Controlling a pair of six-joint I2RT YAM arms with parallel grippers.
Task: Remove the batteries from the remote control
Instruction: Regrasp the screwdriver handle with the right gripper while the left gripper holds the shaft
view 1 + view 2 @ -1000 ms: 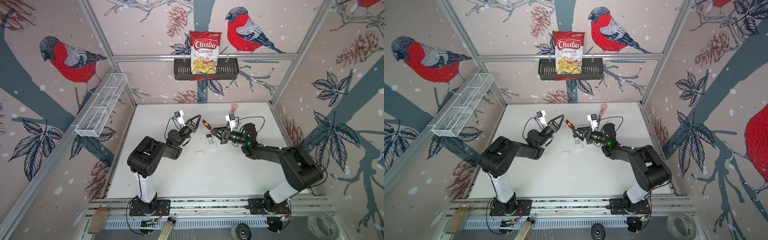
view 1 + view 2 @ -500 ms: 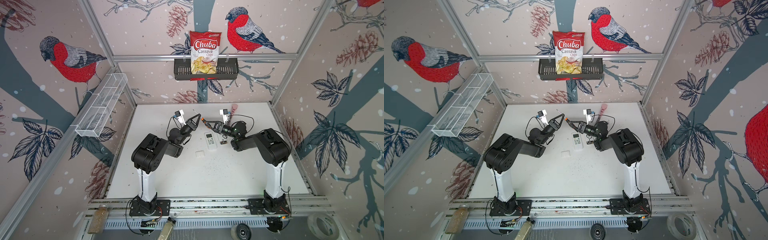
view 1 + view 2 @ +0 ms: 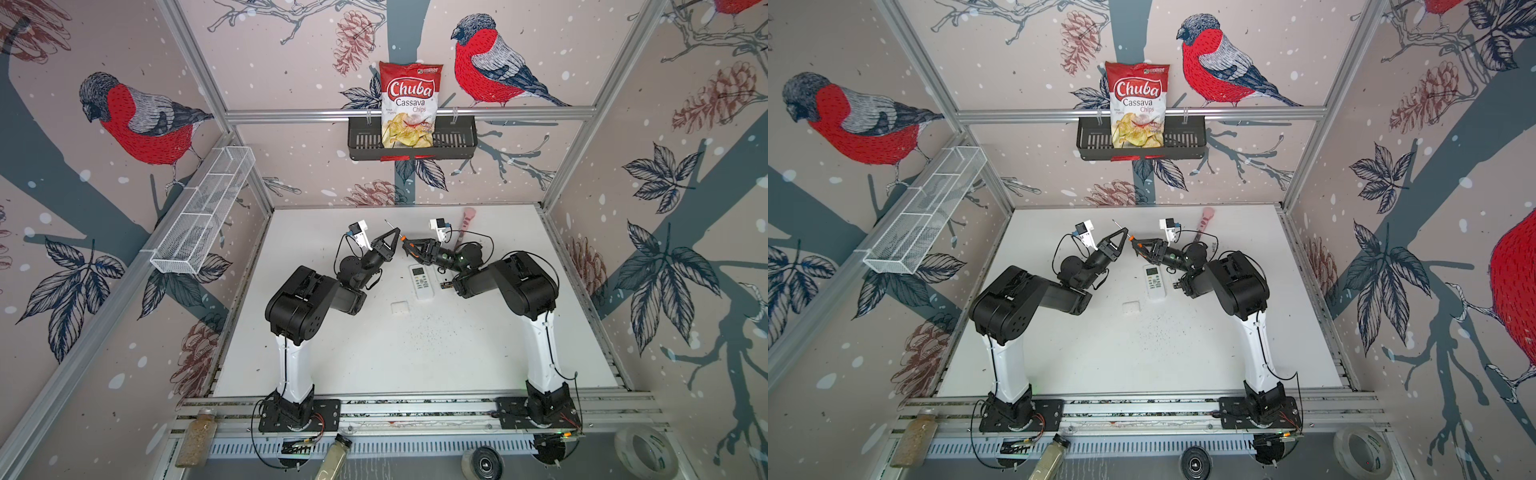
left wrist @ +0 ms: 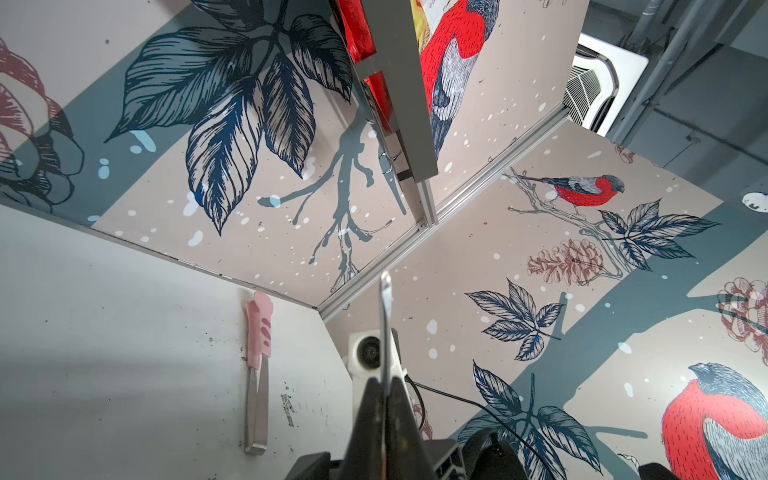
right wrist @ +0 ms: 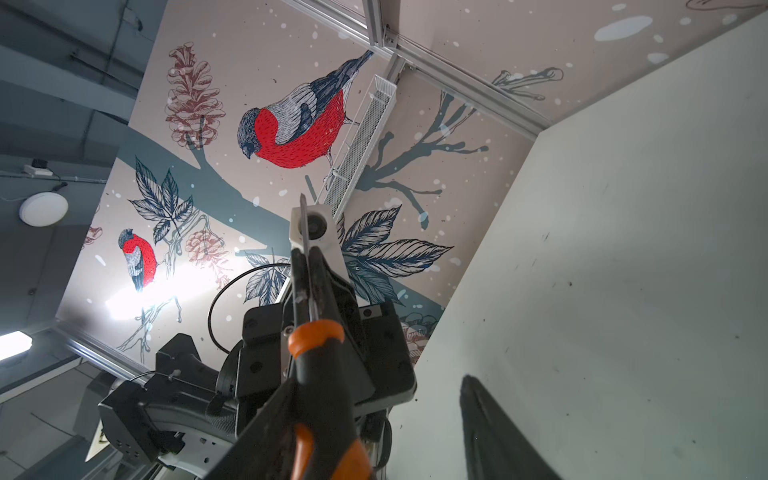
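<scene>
Glossy foil chips bag [image 3: 409, 108], smooth white plastic remote [image 3: 422, 281], matt scuffed table [image 3: 415, 353], screwdriver [image 5: 316, 336] with shiny metal shaft, plastic handle, metal tweezers [image 4: 259, 332] with pink plastic grip

Tweezers [image 3: 467, 218] lie behind the remote control [image 3: 422, 282].

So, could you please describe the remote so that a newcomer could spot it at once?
Find the chip bag on the back wall and drop straight down to the white table. The remote lies flat near its middle. It is a white slab with a screen and button rows, longer than the plain white square beside it.
</scene>
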